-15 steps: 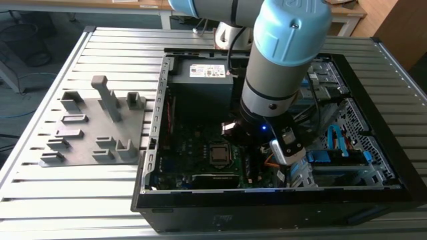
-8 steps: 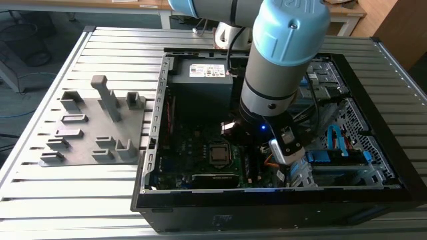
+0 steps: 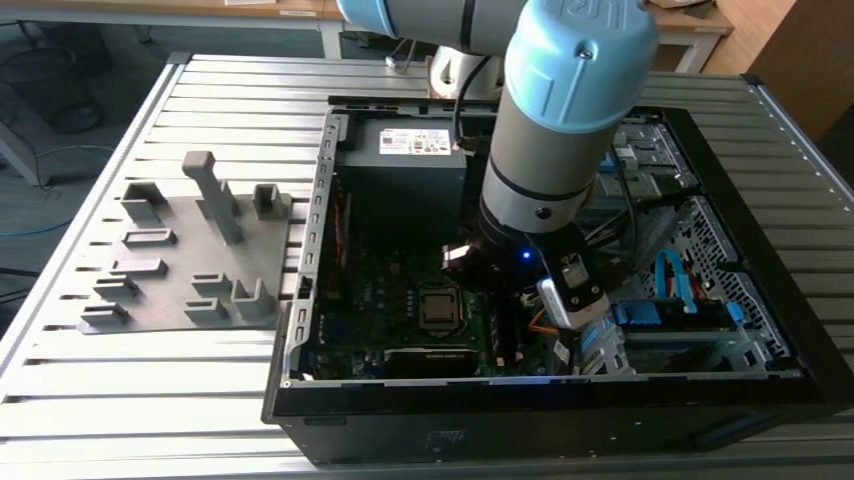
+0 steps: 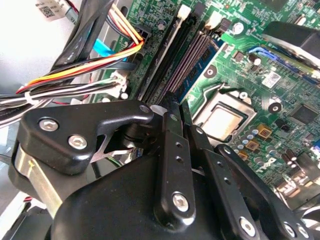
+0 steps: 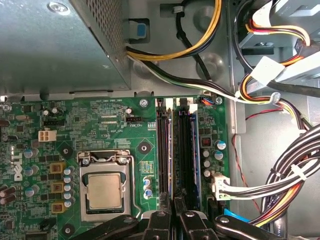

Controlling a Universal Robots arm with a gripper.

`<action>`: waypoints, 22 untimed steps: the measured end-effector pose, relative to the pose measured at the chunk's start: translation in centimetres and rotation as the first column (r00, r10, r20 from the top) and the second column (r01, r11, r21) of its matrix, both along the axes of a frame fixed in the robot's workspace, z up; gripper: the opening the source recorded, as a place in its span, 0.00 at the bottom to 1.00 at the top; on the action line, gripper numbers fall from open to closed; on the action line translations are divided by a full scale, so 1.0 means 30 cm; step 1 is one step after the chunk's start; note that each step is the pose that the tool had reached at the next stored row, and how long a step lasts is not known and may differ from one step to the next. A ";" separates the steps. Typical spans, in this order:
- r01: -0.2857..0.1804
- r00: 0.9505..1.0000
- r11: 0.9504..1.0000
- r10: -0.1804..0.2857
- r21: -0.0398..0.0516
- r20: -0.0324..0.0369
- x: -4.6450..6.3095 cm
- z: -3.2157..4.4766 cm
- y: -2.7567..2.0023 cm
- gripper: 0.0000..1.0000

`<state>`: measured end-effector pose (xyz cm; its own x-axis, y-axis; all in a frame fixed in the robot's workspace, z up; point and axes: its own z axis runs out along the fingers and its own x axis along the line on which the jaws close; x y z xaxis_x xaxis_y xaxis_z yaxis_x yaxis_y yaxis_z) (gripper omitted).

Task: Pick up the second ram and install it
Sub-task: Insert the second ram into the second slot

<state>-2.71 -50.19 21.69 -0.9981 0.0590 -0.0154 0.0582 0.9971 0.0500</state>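
Ram seated in motherboard slot, its end hidden under narrowed claw

Holder tray lies on the table, at the exterior view's left of computer case

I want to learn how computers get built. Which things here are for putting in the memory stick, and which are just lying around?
For the job:
- tool, right above the memory slots
- motherboard

Just there:
- gray holder tray
- processor
- cables
- power supply box
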 end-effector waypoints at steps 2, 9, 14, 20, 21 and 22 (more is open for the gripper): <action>0.000 1.000 1.000 0.000 0.000 0.000 0.000 -0.002 0.001 0.14; 0.000 1.000 1.000 0.000 0.000 0.000 0.000 -0.007 0.011 0.14; 0.000 1.000 1.000 0.000 0.000 0.000 0.000 -0.007 0.011 0.14; -0.002 1.000 1.000 0.002 -0.001 0.000 0.002 -0.003 0.012 0.14; -0.004 1.000 1.000 0.004 -0.001 0.000 0.003 -0.003 0.012 0.14; -0.007 1.000 1.000 0.007 -0.001 0.000 0.004 -0.003 0.012 0.14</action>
